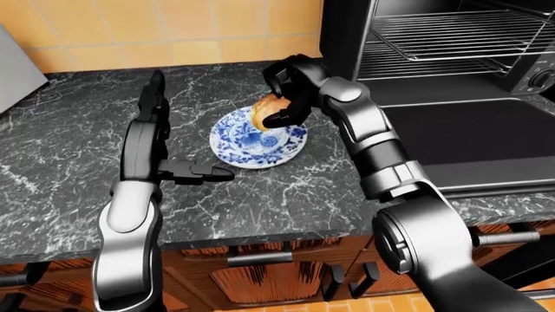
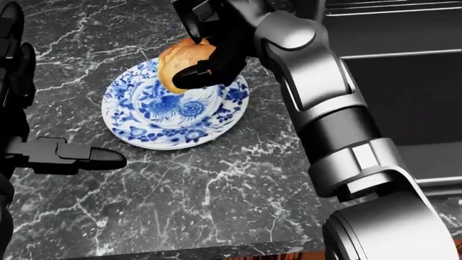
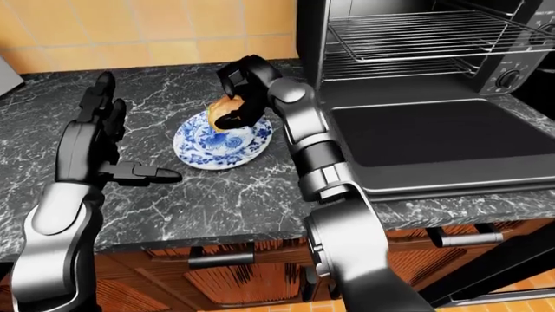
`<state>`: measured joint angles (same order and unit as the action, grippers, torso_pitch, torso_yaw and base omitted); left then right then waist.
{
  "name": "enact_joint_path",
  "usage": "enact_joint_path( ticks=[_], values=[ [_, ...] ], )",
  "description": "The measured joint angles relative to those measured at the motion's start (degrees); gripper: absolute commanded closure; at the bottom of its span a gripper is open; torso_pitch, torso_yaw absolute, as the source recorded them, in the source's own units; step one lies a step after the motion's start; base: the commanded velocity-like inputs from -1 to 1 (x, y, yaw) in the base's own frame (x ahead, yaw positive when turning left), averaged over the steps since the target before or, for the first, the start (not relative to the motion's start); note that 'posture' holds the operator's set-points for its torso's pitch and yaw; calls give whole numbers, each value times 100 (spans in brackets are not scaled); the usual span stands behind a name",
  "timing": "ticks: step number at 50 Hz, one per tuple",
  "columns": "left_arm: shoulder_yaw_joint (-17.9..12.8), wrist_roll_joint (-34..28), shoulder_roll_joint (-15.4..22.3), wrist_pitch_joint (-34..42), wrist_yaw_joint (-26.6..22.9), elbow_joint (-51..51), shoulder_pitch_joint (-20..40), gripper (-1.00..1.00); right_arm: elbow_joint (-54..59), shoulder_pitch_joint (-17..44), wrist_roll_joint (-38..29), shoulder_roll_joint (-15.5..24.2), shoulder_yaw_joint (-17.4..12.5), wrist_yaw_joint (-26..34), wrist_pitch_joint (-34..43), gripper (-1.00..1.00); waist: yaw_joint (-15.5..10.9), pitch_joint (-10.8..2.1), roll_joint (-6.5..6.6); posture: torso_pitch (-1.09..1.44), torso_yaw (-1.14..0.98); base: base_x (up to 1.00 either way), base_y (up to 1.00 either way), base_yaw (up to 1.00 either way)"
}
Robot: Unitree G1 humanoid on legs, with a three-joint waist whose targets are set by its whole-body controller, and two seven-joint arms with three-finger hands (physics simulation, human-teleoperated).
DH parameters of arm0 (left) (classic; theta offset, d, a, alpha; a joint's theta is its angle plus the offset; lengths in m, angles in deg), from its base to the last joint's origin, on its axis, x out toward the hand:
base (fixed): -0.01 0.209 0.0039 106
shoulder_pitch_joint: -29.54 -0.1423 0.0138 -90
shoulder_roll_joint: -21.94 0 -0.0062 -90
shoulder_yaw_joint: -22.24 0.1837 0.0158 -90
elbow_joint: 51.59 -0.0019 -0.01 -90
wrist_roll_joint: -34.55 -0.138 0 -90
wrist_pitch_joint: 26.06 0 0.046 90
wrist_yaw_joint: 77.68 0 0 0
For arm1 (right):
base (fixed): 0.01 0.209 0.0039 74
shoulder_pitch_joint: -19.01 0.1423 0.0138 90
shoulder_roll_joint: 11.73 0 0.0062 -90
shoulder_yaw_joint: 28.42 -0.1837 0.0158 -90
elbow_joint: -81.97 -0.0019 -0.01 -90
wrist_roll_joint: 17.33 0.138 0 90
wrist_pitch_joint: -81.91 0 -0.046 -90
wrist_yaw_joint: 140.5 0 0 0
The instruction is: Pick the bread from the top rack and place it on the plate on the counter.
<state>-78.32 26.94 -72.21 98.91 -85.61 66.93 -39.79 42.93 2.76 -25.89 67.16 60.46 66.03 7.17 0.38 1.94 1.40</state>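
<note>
A golden bread roll (image 2: 180, 64) is held in my right hand (image 2: 206, 57), whose black fingers close round it just above the upper part of the blue-and-white plate (image 2: 148, 127) on the dark marble counter. The same grip shows in the left-eye view (image 1: 276, 107). My left hand (image 1: 164, 140) is open and empty to the left of the plate, fingers spread, thumb pointing towards the plate. The toaster oven (image 1: 451, 39) stands open at the upper right with its wire top rack (image 1: 451, 32) bare.
The oven's open door (image 3: 434, 140) lies flat to the right of my right arm. A tiled wall (image 1: 174, 26) backs the counter. A grey appliance edge (image 1: 17, 71) stands at the far left. Wooden cabinets (image 1: 260, 273) run below the counter edge.
</note>
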Motion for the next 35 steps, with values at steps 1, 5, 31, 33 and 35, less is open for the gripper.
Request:
enact_joint_path(
  ticks=[1, 5, 31, 33, 35],
  values=[
    [0, -2, 4, -19, 2, -8, -10, -100, 62, 17, 13, -16, -1, -15, -47, 100, 1, -4, 1, 0, 0, 0, 0, 0],
    [-15, 1, 16, 5, -11, 18, -11, -100, 324, 65, 49, -62, 2, -76, -233, 100, 0, -4, 3, 0, 0, 0, 0, 0],
    [12, -20, 26, 68, -12, 45, 65, -100, 967, 152, -30, -196, 22, -75, -666, 30, 6, -9, 19, 0, 0, 0, 0, 0],
    [0, -20, 26, 62, -14, 54, 41, -100, 977, 147, -34, -202, 18, -77, -662, 22, 6, -6, 20, 0, 0, 0, 0, 0],
    [-6, -22, 25, 53, -12, 46, 29, -100, 970, 139, -40, -206, 22, -78, -662, 11, 5, -5, 19, 0, 0, 0, 0, 0]
  ],
)
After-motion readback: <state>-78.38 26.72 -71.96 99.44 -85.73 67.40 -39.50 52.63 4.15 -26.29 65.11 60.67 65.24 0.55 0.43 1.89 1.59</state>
